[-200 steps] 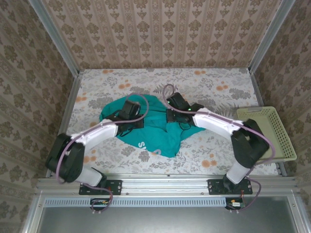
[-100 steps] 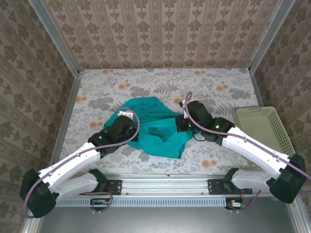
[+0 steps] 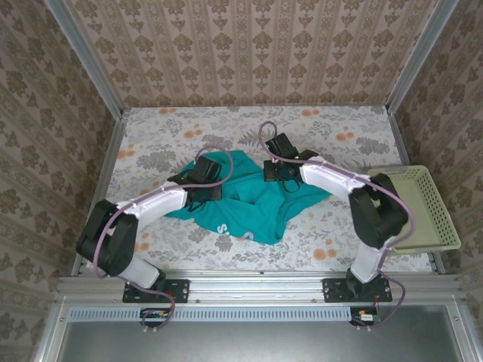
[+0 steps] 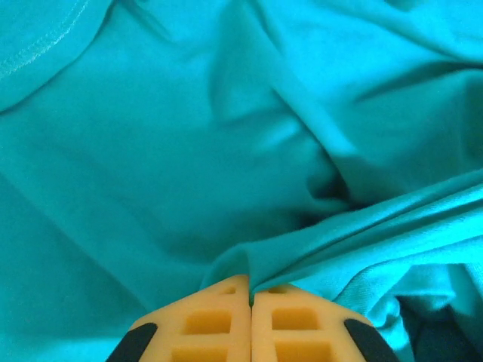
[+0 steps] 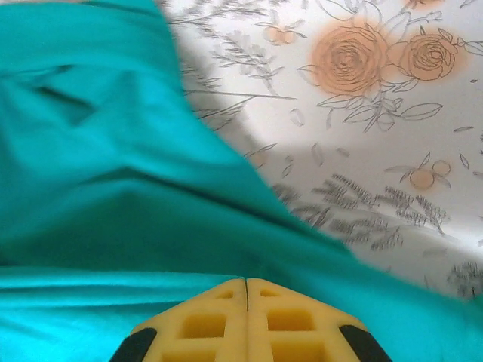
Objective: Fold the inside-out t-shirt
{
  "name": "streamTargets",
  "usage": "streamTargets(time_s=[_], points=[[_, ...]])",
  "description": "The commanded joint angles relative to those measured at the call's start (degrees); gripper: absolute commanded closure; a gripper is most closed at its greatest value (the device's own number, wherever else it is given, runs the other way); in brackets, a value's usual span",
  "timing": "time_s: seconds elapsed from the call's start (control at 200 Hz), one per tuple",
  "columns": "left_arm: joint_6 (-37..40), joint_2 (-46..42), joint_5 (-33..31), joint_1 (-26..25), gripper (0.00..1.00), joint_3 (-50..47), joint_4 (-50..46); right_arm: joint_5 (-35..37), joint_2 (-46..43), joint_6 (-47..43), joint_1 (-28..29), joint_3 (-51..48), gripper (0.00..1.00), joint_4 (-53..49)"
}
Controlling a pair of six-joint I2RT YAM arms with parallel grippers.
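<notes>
The inside-out t-shirt (image 3: pixel 253 205) lies crumpled in the middle of the flowered table, with white lettering (image 3: pixel 220 226) showing at its near edge. My left gripper (image 3: pixel 202 187) is over the shirt's left part. In the left wrist view its yellow fingertips (image 4: pixel 250 290) are shut on a raised fold of the teal cloth (image 4: pixel 189 151). My right gripper (image 3: pixel 278 172) is at the shirt's far right part. In the right wrist view it (image 5: pixel 247 283) is shut on the shirt's edge, and the cloth (image 5: pixel 98 188) stretches away from it.
A pale yellow basket (image 3: pixel 447 226) stands at the table's right edge, close to the right arm's elbow. The patterned tabletop (image 3: pixel 324 136) lies bare behind the shirt and to its right (image 5: pixel 362 151). Metal posts and wallpapered walls enclose the table.
Half a second ago both grippers were nearer the front and wider apart. Both have moved away toward the far side with the cloth, and the shirt lies more bunched, its lettering showing again.
</notes>
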Motion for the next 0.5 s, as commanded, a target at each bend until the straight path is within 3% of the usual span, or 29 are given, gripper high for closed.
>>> streamTargets(time_s=[0.0, 0.03, 0.145, 0.235, 0.35, 0.495], points=[[-1.3, 2.0, -4.32, 1.76, 0.92, 1.35, -6.82, 6.94, 4.13, -2.18, -1.86, 4.58, 1.0, -3.66], [-0.99, 1.89, -3.04, 1.69, 0.92, 1.13, -6.0, 7.39, 4.84, -2.39, -1.62, 5.67, 1.0, -4.86], [0.06, -0.67, 1.36, 1.12, 0.93, -1.01, -1.25, 8.97, -0.88, -2.88, 0.34, 2.68, 0.57, -4.13], [0.17, -3.41, 3.34, 0.88, 0.96, -3.69, 2.14, 7.37, -10.17, -3.71, 3.49, -4.23, 0.37, 1.35], [-0.93, -6.14, 4.86, 0.97, 1.0, -7.21, 6.41, -1.14, -11.91, -3.55, 6.64, -5.94, 0.32, 3.6], [-1.75, -8.58, 7.07, 0.88, 1.0, -9.79, 9.65, -4.09, -4.45, -3.07, 9.86, -2.78, 0.39, 3.64]])
